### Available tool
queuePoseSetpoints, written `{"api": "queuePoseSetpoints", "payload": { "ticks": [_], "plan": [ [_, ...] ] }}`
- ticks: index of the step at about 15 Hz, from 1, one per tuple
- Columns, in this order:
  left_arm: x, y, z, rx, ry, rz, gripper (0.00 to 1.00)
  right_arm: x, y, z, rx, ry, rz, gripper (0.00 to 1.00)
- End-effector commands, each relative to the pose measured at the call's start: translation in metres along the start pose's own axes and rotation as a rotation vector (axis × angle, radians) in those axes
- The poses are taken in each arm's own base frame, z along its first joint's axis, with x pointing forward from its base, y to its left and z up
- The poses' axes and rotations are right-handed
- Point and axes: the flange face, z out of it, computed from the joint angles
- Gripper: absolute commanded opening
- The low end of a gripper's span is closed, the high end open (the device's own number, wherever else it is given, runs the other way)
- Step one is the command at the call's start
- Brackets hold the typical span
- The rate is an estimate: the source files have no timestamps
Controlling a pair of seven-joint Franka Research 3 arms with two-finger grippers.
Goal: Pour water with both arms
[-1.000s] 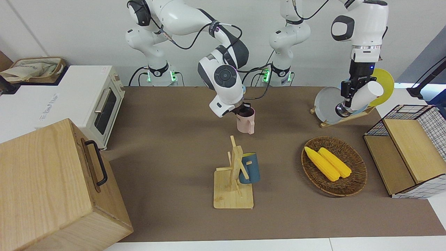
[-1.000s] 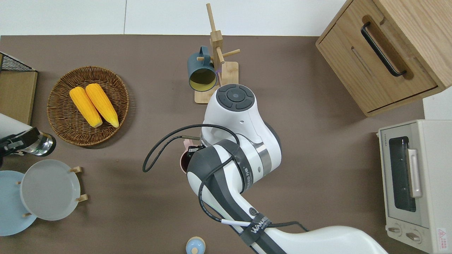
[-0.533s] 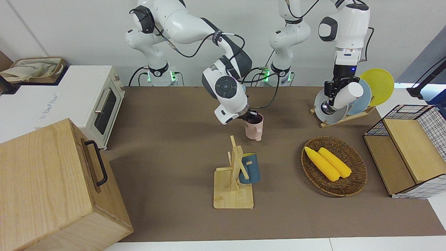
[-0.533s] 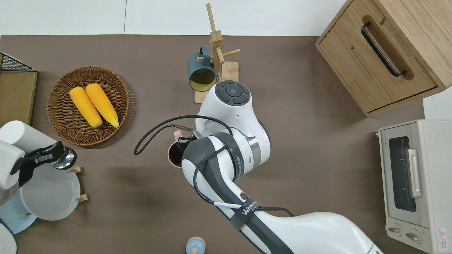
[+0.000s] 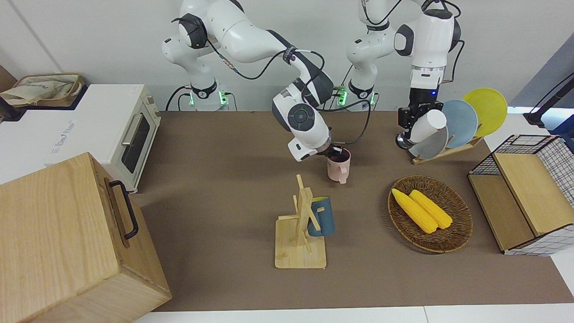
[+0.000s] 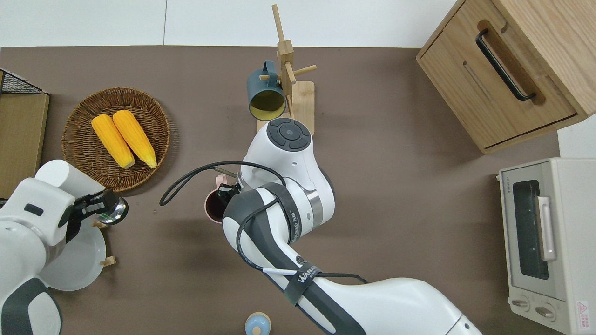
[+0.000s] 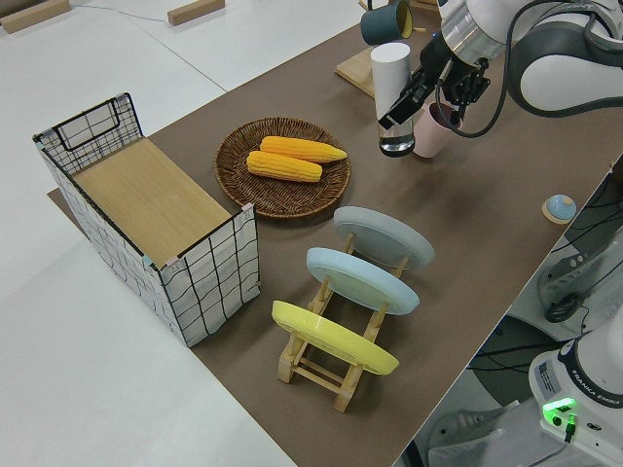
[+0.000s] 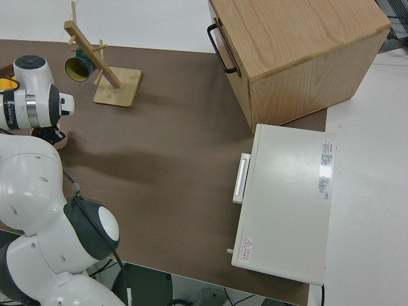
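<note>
front view, from the right arm's end of the table to the left arm's: wooden box [image 5: 67,233] and white toaster oven [image 5: 130,134] at the right arm's end. right gripper [image 5: 334,152] near mid-table, clenched on the rim of a pink mug [image 5: 338,167], mug upright, dark inside, whether lifted or resting on the brown table [image 5: 215,197] cannot be told. farther from the robots than that mug, wooden mug stand [image 5: 300,224] with a blue mug [image 5: 322,217] hung on a peg. toward the left arm's end, wicker basket [image 5: 430,214] with two corn cobs [image 5: 421,210] lying side by side in it. left gripper [image 5: 410,130] grasping a white bottle [image 5: 426,128] with a shiny metal end, tilted, metal end low, white end high; seen from overhead, held over the edge of the grey plate [image 6: 88,260] and the bare table near the basket. plate rack [image 7: 336,341] with grey, blue [image 7: 362,280] and yellow [image 7: 331,336] plates on edge, nearer to the robots than the basket. wire crate [image 5: 529,188] with wooden panels at the left arm's end.
</note>
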Motion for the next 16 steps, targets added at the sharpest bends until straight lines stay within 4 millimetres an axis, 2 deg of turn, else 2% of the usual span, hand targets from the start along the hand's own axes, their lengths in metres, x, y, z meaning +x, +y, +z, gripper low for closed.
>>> {"api": "queuePoseSetpoints", "payload": {
  "ticks": [1,3,4,5,9,10,13,14,16],
  "plan": [
    [-0.005,0.004,-0.012,0.015,0.022,-0.008,0.00,0.015,-0.005,0.007,0.050,0.009,0.036,0.139],
    [-0.005,0.004,-0.012,0.015,0.022,-0.008,0.00,0.017,-0.007,0.011,0.065,0.026,0.034,0.567],
    [-0.005,0.004,-0.012,0.015,0.022,-0.008,0.00,0.017,-0.009,0.012,0.069,0.029,0.035,0.813],
    [-0.005,0.004,-0.011,0.014,0.021,-0.008,0.00,0.016,-0.010,0.010,0.076,0.038,0.032,0.984],
    [-0.008,0.011,-0.009,0.006,0.015,0.008,0.00,0.012,-0.009,-0.012,0.070,0.040,0.026,0.987],
    [-0.008,0.011,-0.009,0.005,0.014,0.007,0.00,0.005,-0.007,-0.028,0.060,0.034,0.019,0.987],
    [-0.012,0.018,-0.007,-0.007,0.006,0.014,0.00,-0.016,0.012,-0.099,0.010,0.047,0.001,0.987],
    [-0.014,0.022,-0.006,-0.018,0.001,0.017,0.00,-0.016,0.022,-0.117,-0.002,0.044,0.007,0.987],
    [-0.022,0.035,-0.003,-0.047,-0.016,0.027,0.00,-0.016,0.056,-0.177,-0.041,0.080,-0.007,0.987]
  ]
}}
